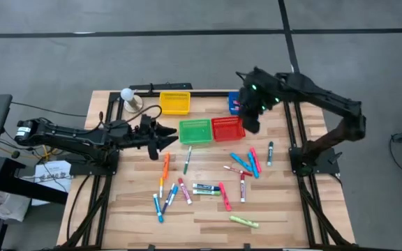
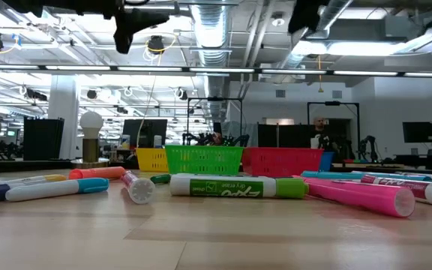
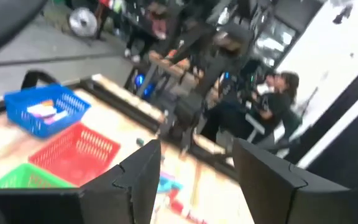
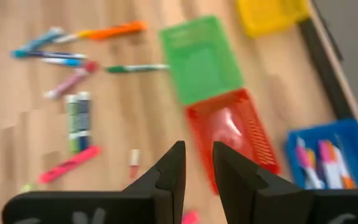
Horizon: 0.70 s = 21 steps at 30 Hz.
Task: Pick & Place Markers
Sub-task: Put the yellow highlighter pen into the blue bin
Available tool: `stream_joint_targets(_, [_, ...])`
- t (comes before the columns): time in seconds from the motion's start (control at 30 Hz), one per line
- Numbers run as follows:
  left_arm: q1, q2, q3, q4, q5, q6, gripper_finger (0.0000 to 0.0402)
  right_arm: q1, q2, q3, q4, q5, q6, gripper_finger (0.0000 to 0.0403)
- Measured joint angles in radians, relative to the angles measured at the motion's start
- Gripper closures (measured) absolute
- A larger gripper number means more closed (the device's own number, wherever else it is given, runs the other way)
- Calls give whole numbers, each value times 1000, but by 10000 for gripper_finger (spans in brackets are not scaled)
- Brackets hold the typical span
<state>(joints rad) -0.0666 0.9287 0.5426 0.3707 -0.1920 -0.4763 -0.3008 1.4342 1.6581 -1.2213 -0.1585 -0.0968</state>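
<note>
Many markers (image 1: 208, 183) in pink, red, orange, blue and green lie flat and scattered on the wooden table, toward its near half; they also show in the low view (image 2: 235, 186). A few more markers (image 4: 328, 158) lie in the blue basket (image 1: 234, 104). My left gripper (image 1: 169, 137) hangs open and empty above the table, left of the green basket (image 1: 195, 130); its fingers stand wide apart in the left wrist view (image 3: 197, 146). My right gripper (image 1: 252, 124) hangs above the red basket (image 1: 227, 128), empty, with a narrow gap between its fingers (image 4: 197, 146).
Four mesh baskets stand at the far middle of the table: a yellow basket (image 1: 174, 103), then the green, red and blue ones. A small lamp with a white globe (image 1: 127, 94) stands at the far left. Bare wood lies near the front edge (image 1: 201, 230). People sit in the room beyond (image 3: 278, 93).
</note>
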Motion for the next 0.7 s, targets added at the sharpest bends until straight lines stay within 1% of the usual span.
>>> stream_joint_targets(0.17, [0,0,0,-74,66,-4,204,195,-30,-1,55,0,93,333])
stream_joint_targets(0.3, [-2,0,0,-207,152,-92,204,318,-17,-1,98,24,177,333])
stream_joint_targets(0.4, [-23,0,0,-372,187,-212,204,396,11,-1,110,55,203,333])
stream_joint_targets(0.53, [-71,0,0,-557,217,-431,204,479,51,-2,107,118,203,333])
stream_joint_targets(0.6, [-102,0,0,-597,232,-530,204,499,62,-3,95,146,203,333])
stream_joint_targets(0.7, [-152,0,0,-611,246,-649,204,507,67,-1,96,172,203,333])
